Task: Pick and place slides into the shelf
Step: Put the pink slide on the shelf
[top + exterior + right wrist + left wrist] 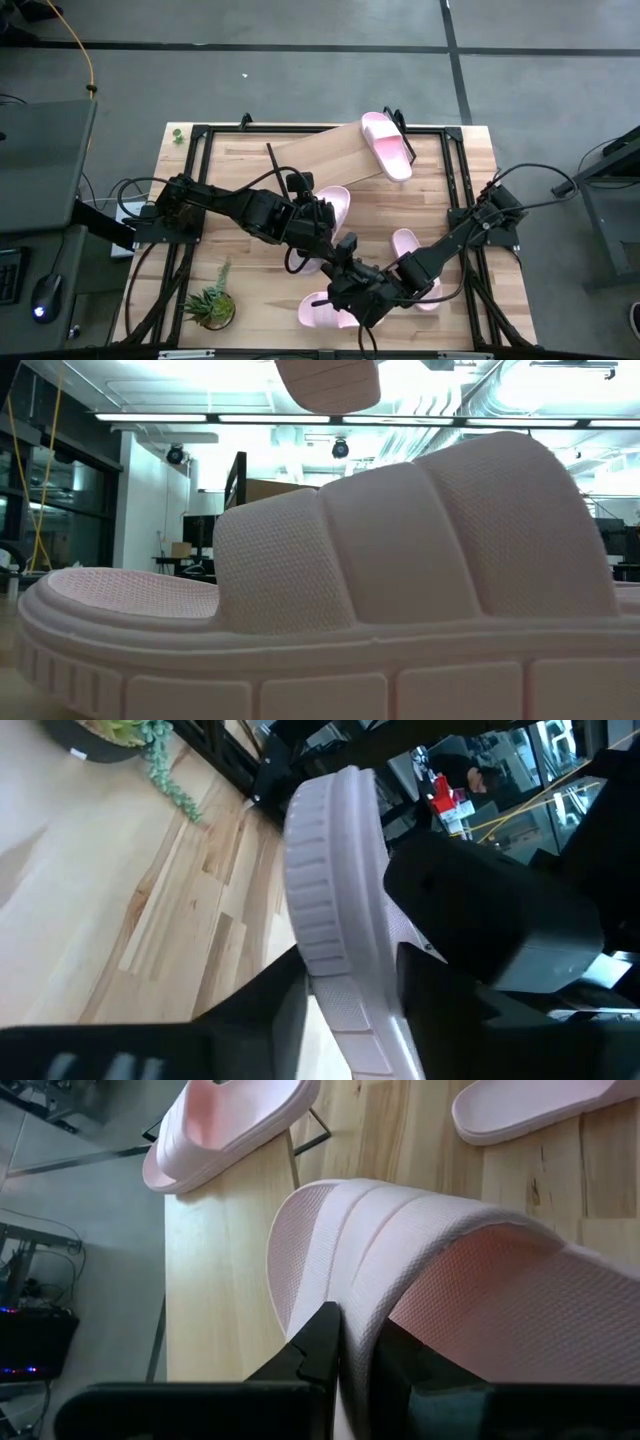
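Observation:
A light-pink slide (335,205) hangs above the table's middle between my two grippers; its end shows at the top of the low view (330,382). My left gripper (318,228) is shut on its strap. My right gripper (345,258) comes from the near right and has the slide's sole (335,910) between its fingers. Another slide (386,146) lies sole down on the right end of the slanted wooden shelf (315,155). Two more rest on the table: one by the near edge (320,312), one under my right arm (408,245). My left gripper pinches the slide's wide strap at its edge (355,1330), one finger under the strap and one on its outer face. The fingers slant down from the table's left. The slide is lifted clear of the table. My right gripper has one end of the sole (345,985) edge-on between its two fingers, one finger on each flat face. The fingers (290,995) come nearly level from the near right. The sole's ribbed rim faces the wrist camera.
A small potted plant (210,305) stands at the near left of the table. A black metal frame (200,135) runs round the tabletop. The slide by the near edge (330,580) fills the low view.

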